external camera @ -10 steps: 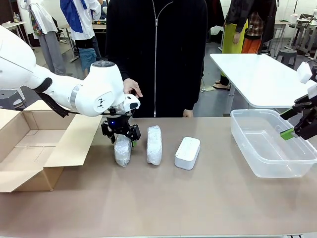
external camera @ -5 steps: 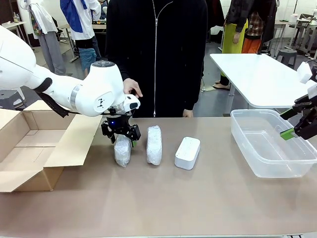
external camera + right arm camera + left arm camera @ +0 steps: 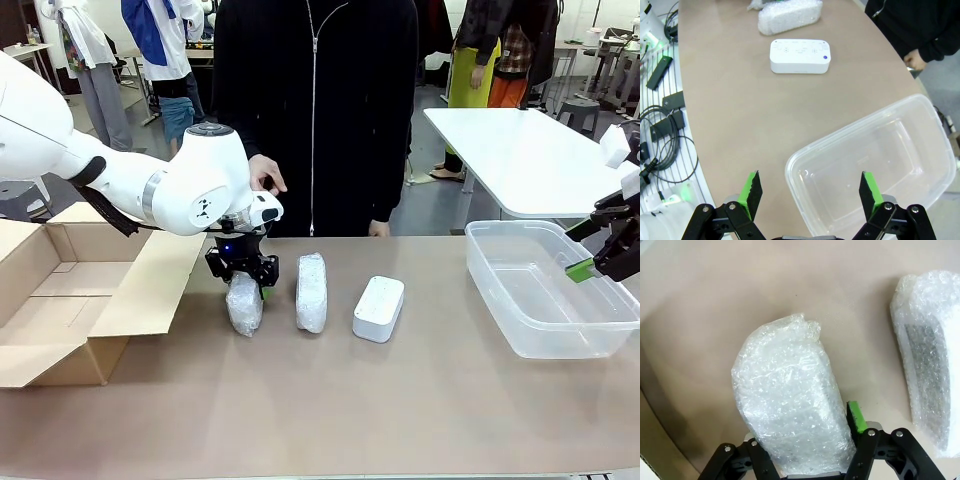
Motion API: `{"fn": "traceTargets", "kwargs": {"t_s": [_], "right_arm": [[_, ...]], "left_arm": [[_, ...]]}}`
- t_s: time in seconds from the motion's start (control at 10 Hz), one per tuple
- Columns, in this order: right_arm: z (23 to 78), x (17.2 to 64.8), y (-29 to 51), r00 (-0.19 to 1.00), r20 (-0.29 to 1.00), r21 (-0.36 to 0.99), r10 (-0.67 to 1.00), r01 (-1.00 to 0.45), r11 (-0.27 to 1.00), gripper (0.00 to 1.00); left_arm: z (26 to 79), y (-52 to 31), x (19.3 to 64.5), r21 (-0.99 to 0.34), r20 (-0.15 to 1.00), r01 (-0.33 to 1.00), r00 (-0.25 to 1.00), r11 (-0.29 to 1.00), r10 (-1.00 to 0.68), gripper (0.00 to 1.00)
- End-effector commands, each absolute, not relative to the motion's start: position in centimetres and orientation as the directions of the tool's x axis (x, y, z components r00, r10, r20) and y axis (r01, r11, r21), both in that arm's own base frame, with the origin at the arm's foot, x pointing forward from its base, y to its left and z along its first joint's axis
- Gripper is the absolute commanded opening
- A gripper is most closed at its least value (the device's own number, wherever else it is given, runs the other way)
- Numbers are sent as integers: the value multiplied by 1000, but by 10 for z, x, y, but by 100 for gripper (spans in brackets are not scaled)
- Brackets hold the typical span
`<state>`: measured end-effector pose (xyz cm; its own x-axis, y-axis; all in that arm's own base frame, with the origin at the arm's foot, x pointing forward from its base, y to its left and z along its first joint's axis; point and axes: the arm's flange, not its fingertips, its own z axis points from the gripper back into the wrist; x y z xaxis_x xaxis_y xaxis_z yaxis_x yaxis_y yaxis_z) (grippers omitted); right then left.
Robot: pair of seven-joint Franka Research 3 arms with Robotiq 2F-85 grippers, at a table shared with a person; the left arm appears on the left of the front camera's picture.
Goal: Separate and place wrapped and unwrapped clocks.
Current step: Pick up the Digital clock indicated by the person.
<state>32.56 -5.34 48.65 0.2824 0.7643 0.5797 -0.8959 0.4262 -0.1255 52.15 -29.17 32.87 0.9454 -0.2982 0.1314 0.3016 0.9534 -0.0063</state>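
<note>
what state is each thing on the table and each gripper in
left gripper, shut on left bundle
left bundle, wrapped, gripped at its far end
middle bundle, wrapped, lying free
bare clock, unwrapped, lying free
tub, empty, no lid
box, open, flaps out
right gripper, open, holding nothing

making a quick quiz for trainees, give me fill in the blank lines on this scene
The left gripper is ___ on a wrapped clock.
The right gripper, above the clear tub, is ___.
The cardboard box stands at the robot's ___.
Missing: shut; open; left.
</note>
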Motion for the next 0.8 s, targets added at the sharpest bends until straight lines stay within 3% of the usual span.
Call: {"fn": "traceTargets", "kwargs": {"t_s": [0.0,0.1,0.2,0.3,0.4,0.5,0.7], "right_arm": [[484,327,-54,266,601,-119,753,-903,414,100],[484,327,-54,266,601,-119,753,-903,414,100],[484,327,-54,266,601,-119,753,-903,414,100],[484,327,-54,266,601,-119,753,-903,414,100],[484,327,-54,266,601,-119,753,-903,414,100],[484,327,-54,266,601,-119,753,-903,414,100],[484,327,-54,266,601,-119,753,-903,414,100]], "left_arm": [[328,-293,521,45,126,290,948,956,-294,57],[329,-293,520,52,125,304,943,951,-308,23],[332,-292,517,58,127,316,939,947,-321,37],[336,-292,515,62,131,325,935,944,-330,3],[342,-291,512,63,137,333,931,941,-339,18],[351,-290,508,66,143,348,924,935,-354,0],[366,-290,500,97,150,379,908,920,-390,0]]}}
